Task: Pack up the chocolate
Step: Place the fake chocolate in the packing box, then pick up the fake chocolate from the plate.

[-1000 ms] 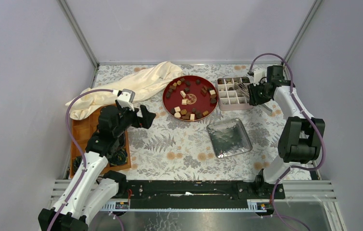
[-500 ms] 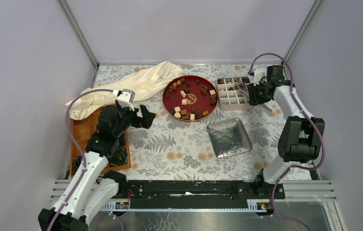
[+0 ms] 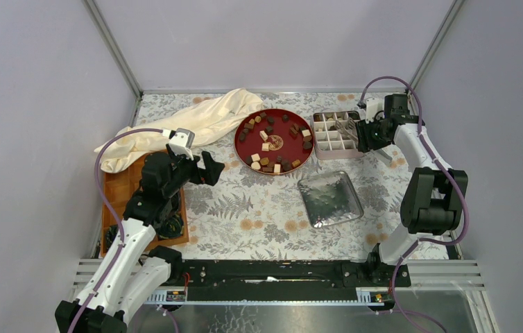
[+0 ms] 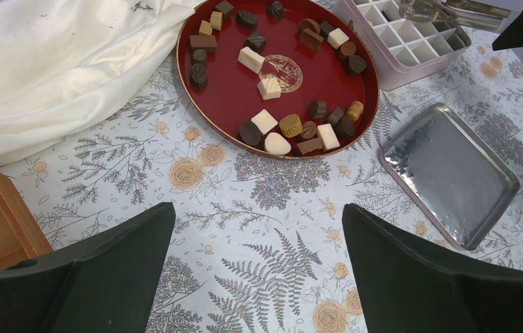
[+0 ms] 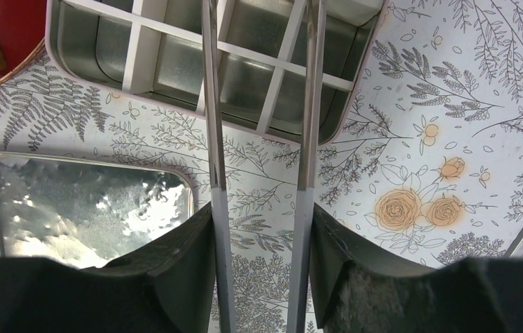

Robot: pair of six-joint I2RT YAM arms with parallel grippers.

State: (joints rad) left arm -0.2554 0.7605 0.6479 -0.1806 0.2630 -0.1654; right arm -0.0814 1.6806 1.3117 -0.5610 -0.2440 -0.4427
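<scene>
Chocolate (image 3: 272, 142) pieces, dark, tan and cream, lie scattered on a round red tray (image 3: 238, 147); in the left wrist view the chocolate (image 4: 264, 121) covers only part of the red tray (image 4: 231, 90). My right gripper (image 3: 364, 135) is shut on metal tongs (image 3: 347, 128) over a gridded tin box (image 3: 336, 154). In the right wrist view the tongs (image 5: 213, 125) run out from my gripper (image 5: 262, 222) with their arms spread, nothing between them, over empty cells of the box (image 5: 144, 52). My left gripper (image 3: 200, 165) hovers open left of the tray, empty (image 4: 259, 215).
A silver lid (image 3: 329, 199) lies in front of the box. A cream cloth (image 3: 189, 125) is bunched at the back left. A wooden tray (image 3: 123, 184) with dark coiled items (image 3: 168, 225) sits under the left arm. Walls enclose the table.
The tongs' arms have spread wider in the right gripper above the box. The left arm has not moved.
</scene>
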